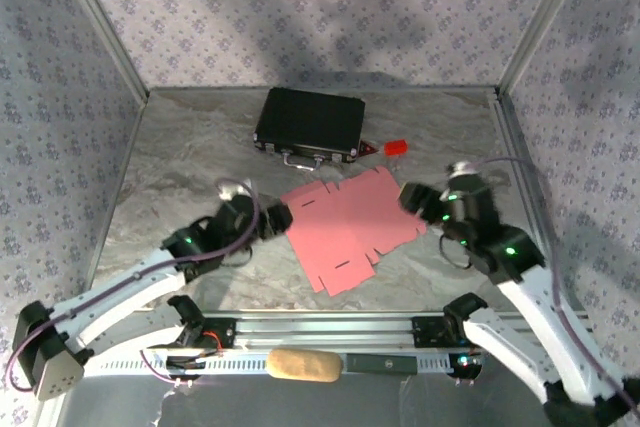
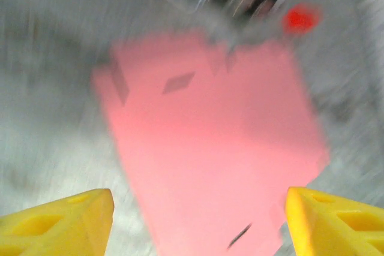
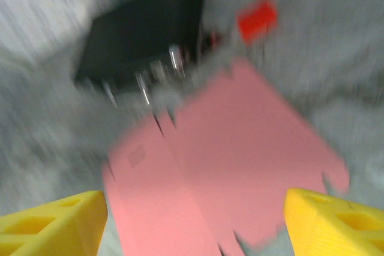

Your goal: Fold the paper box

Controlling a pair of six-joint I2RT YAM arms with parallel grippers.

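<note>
Left gripper (image 1: 274, 218) and right gripper (image 1: 412, 196) are seen spread wide and empty, just beside opposite edges of the flat, pink, die-cut card paper box (image 1: 350, 229), which is laid unfolded between them, about equally near both.

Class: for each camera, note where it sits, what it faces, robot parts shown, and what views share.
Top external: above, behind; looks down on table, paper box; both arms.
Left wrist: left arm; faces paper box; yellow fingers.
Right wrist: right arm; faces black case; yellow fingers.
All three share: paper box, red block.
</note>
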